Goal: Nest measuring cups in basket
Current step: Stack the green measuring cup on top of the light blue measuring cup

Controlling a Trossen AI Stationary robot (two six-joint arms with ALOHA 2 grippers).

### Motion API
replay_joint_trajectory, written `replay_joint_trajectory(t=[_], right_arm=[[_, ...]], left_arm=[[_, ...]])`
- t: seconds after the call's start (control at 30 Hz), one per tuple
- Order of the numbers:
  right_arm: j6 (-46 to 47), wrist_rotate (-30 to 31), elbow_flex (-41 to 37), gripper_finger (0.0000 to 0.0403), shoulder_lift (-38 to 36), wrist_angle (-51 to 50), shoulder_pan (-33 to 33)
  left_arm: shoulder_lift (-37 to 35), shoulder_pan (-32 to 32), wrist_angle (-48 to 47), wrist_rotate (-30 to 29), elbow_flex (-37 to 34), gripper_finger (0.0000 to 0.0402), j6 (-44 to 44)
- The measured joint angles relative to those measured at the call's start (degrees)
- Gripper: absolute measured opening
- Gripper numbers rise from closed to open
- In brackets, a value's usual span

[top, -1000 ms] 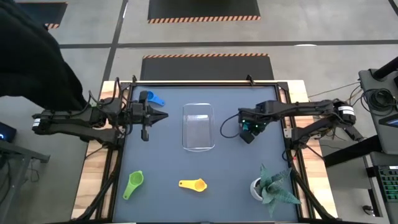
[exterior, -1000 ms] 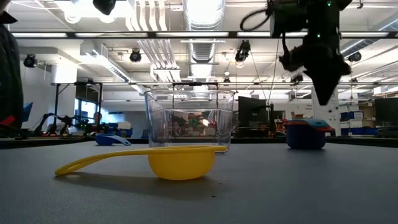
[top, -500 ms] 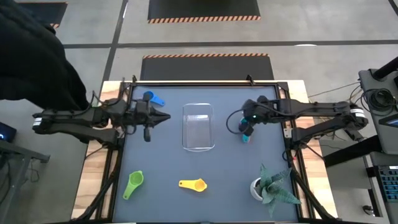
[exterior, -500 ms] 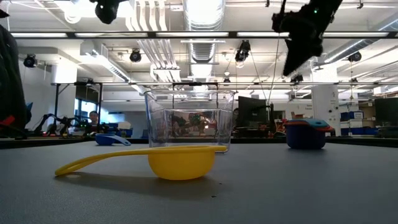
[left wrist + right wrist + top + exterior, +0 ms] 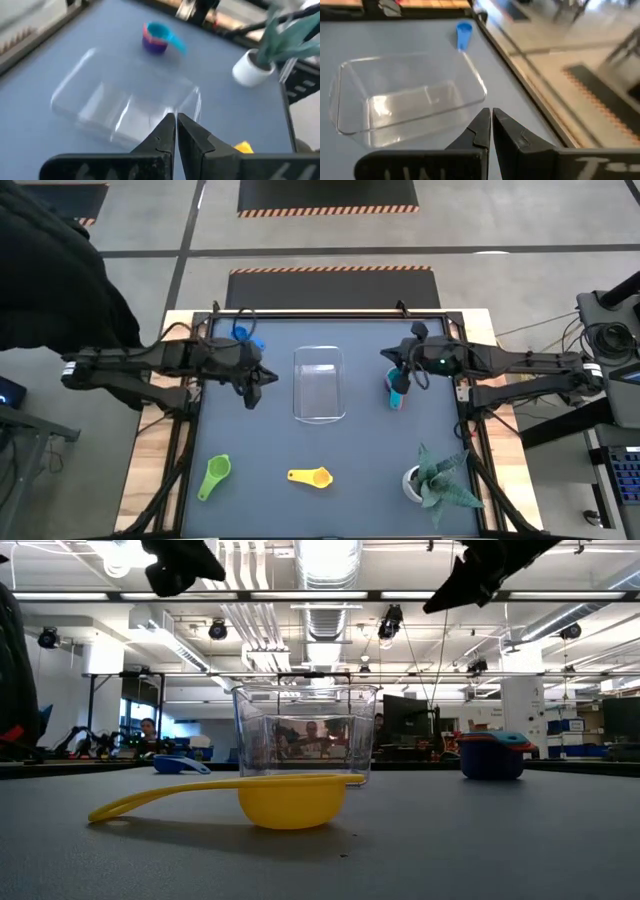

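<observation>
Hovering on either side of the clear basket (image 5: 319, 383), we hold our left fingers (image 5: 175, 131) and right fingers (image 5: 490, 125) pressed together, gripping nothing. The basket sits empty mid-table (image 5: 270, 450). A stack of cups (image 5: 397, 391) stands just right of it, under our right arm. The blue cup (image 5: 248, 337) lies far-left, the green cup (image 5: 215, 475) and yellow cup (image 5: 310, 476) near the front, beside a potted plant (image 5: 432, 477).

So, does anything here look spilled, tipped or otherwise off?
Nothing stands out. The basket sits upright and empty; the stacked cups, yellow cup, green cup and blue cup lie apart on the table, none spilled.
</observation>
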Motion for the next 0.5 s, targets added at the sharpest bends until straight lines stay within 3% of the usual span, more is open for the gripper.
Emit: replay_joint_trajectory(t=[0.27, 0.5], right_arm=[[-8.6, -6.8, -7.2, 0.0009, -7.1, 9.8, 0.0], [-11.2, -8.5, -8.8, 0.0009, -13.2, 10.2, 0.0]], left_arm=[[5.1, -0.1, -15.7, 2.8, 7.4, 0.0, -12.2], [11.7, -0.1, -28.1, 3.7, 16.6, 0.0, -19.5]])
